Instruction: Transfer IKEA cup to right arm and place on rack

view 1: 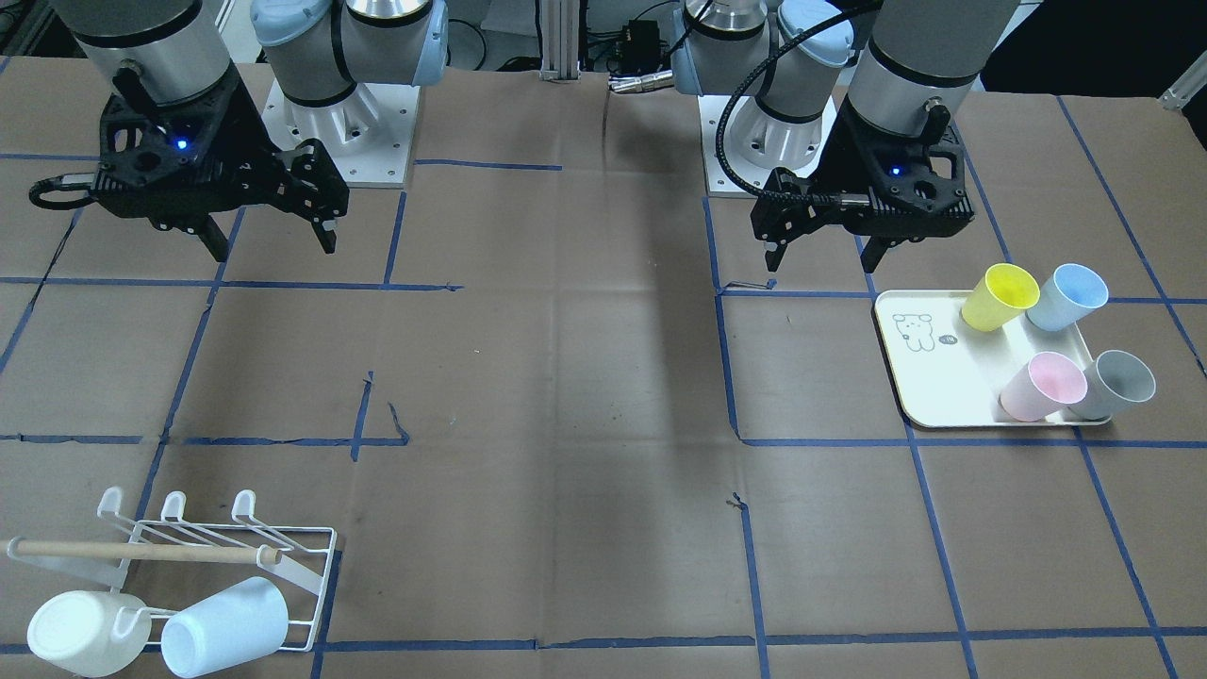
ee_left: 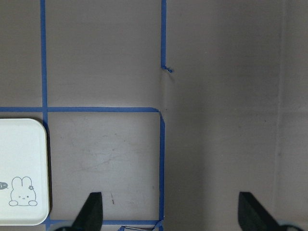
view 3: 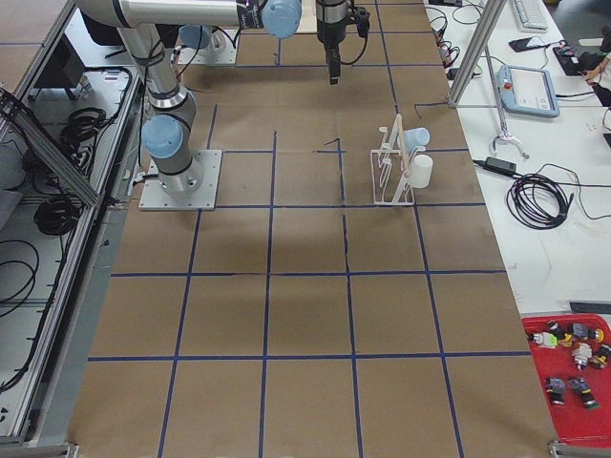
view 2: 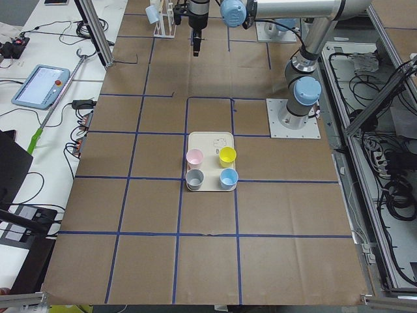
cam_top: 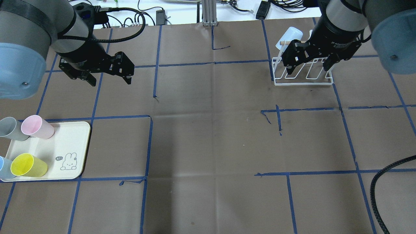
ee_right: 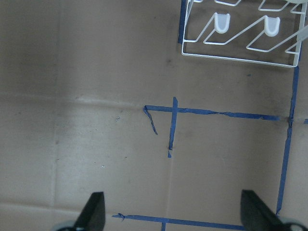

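Note:
Four IKEA cups stand on a cream tray [view 1: 929,396]: yellow [view 1: 1001,295], blue [view 1: 1067,296], pink [view 1: 1042,387] and grey [view 1: 1117,384]. My left gripper [view 1: 823,256] hangs open and empty above the table, just behind the tray. In the left wrist view only the tray's corner [ee_left: 24,168] shows beside the fingers [ee_left: 91,211]. My right gripper [cam_top: 307,70] is open and empty, hovering over bare table well behind the white wire rack [cam_top: 304,83]. The rack [view 1: 302,585] holds a white cup [view 1: 80,632] and a light-blue cup [view 1: 226,624].
Blue tape lines grid the brown table. The two arm bases [view 1: 349,132] [view 1: 754,141] sit at the robot's edge. A teach pendant [view 2: 39,85] and cables lie beyond the operators' edge. A red bin [view 3: 573,372] of small parts sits off the table.

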Motion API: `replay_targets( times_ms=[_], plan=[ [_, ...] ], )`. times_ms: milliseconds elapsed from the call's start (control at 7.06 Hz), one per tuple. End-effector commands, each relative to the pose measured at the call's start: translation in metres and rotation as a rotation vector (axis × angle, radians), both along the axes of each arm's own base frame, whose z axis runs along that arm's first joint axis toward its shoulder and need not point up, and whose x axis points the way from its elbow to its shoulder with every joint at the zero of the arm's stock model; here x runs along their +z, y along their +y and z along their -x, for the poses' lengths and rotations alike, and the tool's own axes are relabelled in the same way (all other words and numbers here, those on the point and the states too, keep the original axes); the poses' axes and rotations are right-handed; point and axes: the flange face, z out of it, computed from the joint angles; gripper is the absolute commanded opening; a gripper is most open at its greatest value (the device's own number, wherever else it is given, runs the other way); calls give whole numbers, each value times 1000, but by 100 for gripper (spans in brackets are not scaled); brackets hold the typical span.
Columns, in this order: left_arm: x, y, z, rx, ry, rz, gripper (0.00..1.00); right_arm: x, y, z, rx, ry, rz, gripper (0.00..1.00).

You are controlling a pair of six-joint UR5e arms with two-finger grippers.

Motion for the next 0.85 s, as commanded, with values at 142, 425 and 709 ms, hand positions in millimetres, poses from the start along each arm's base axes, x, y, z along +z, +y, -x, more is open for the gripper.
replay_targets(
  times_ms=[142,425,709],
  plan=[
    [0,0,0,-2,0,-1,99,0,3,-9,-85,29,2,100],
    [0,0,0,-2,0,-1,99,-4,2,-8,-85,36,-6,100],
    [0,0,0,-2,0,-1,99,-7,2,-9,-86,27,-12,100]
  ],
)
